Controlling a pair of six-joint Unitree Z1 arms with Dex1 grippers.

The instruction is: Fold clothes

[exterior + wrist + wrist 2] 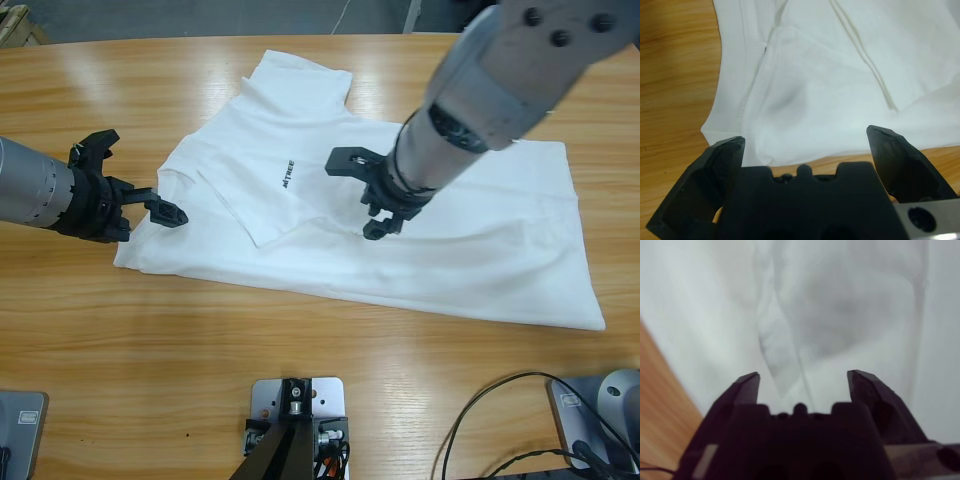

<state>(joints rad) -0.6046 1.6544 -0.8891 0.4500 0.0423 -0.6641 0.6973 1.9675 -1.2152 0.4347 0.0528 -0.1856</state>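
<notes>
The clothes are one white T-shirt [480, 230] lying flat across the wooden table [150, 330], with a small dark chest logo [287, 175] and a flap folded over near it. My left gripper [135, 180] comes in from the left edge and stands open at the shirt's left hem. In the left wrist view the left gripper [805, 142] has the shirt's corner [840, 75] just beyond its jaws. My right gripper [362, 195] reaches down from the upper right, open over the shirt's middle. Open jaws of the right gripper [802, 380] hang over creased white cloth [840, 315].
Bare wood runs along the front of the table and to the left of the shirt [670, 75]. Black cables [500, 420] lie at the front right. The table's far edge [200, 40] curves along the top.
</notes>
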